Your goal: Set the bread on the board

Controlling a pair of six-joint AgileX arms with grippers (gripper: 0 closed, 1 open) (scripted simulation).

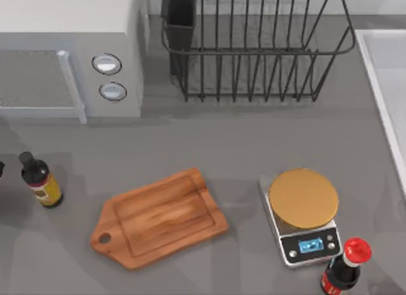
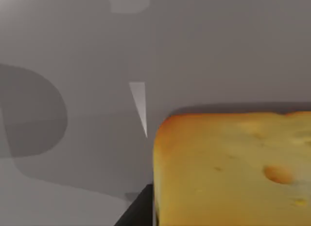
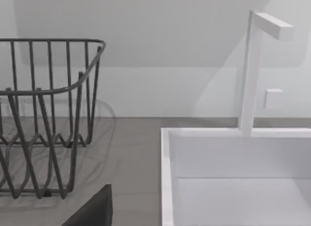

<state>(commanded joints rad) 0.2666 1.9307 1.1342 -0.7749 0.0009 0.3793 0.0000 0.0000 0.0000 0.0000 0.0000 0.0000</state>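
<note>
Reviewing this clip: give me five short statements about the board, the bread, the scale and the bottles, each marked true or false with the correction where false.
1. The board has nothing lying on it. True.
2. The bread sits on the scale. False: the scale's round tan top is bare, and the bread appears close up in the left wrist view, over grey table.
3. The scale lies to the right of the board in the top view. True.
4. The red-capped bottle stands beside the microwave. False: it stands at the front right, next to the scale.
5. The dish rack holds plates. False: no plates are seen in it.
</note>
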